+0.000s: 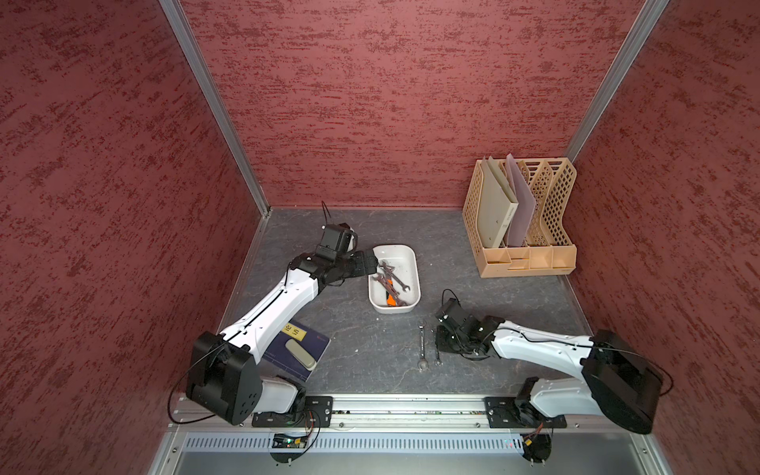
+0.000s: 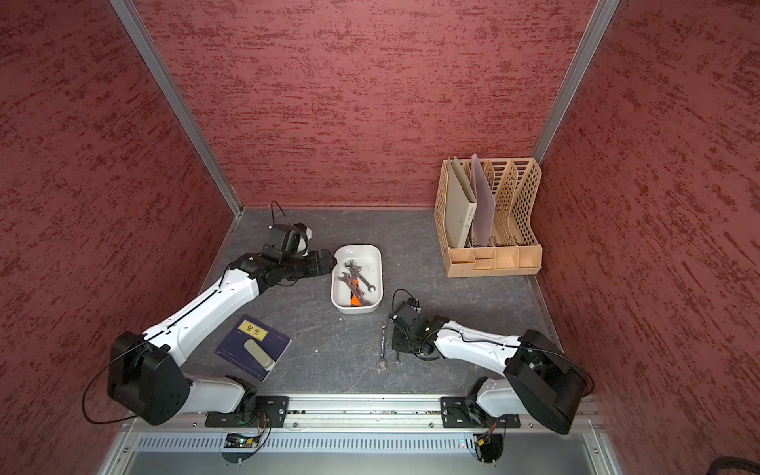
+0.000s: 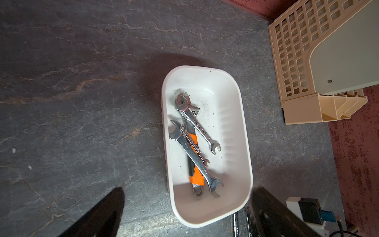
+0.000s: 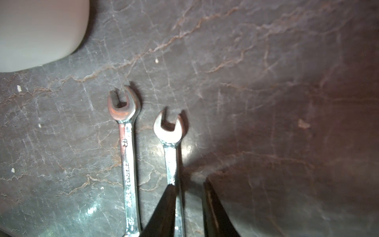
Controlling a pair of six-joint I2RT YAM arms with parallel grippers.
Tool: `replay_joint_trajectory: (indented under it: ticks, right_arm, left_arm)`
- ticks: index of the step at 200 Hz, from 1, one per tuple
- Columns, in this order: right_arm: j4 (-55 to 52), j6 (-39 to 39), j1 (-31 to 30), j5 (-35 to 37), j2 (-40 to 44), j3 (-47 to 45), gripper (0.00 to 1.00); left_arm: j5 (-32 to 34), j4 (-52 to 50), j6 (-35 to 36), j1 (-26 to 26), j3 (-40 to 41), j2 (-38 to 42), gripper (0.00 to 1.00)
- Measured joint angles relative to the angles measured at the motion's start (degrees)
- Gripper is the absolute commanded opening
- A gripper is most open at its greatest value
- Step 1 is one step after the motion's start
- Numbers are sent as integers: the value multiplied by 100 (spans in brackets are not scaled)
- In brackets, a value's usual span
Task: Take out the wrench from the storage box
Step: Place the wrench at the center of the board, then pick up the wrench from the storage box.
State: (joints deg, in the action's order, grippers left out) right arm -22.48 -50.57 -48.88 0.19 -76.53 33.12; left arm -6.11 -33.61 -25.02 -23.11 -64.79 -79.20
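1. The left end effector hangs at the left rim of the storage box. Its jaws are spread wide and hold nothing. I judge that spread is meant to straddle a tool shaft on the way down, and the left wrist camera looks straight into the box.
2. The storage box sits on the surface between the two arms, so either arm can reach it. Inside it, several wrenches lie crossed over an orange-handled tool. Because they overlap, the topmost one looks like the easiest to lift cleanly.
3. Just to the near right of the box, a longer wrench and a shorter wrench lie flat on the surface. They are parallel and close but not touching, with their open heads pointing toward the box. The neat row reads as a deliberate drop-off spot for tools taken out.
4. The right end effector sits low over the shorter wrench, on the same near-right side of the box. Its jaws are only narrowly parted. In the right wrist view one finger overlaps the shaft and the other stands clear of it. Since the wrench lies flat on the surface, I judge that it is not gripped.
5. Far to the right of the box and well apart from it stands a lattice file rack, which plays no part in the task.
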Motion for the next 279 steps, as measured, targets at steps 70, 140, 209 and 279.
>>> replay_joint_trajectory:
  ticks: [70,140,209,279]
  right_arm:
    - [-955,634,-31,50,173,791,29]
    - [-1969,2603,149,28,-1217,3663,24]
    - [-2452,4293,706,-153,-3351,6083,33]
    - [-3383,5718,1121,-404,-5213,8247,38]
  left_arm:
    - [-59,-55,-2,2,-7,-24,100]
    - [-487,-157,-116,396,-20,-264,100]
    - [-730,-160,-131,675,-22,-444,100]
    - [-859,-155,-129,839,-22,-498,100]
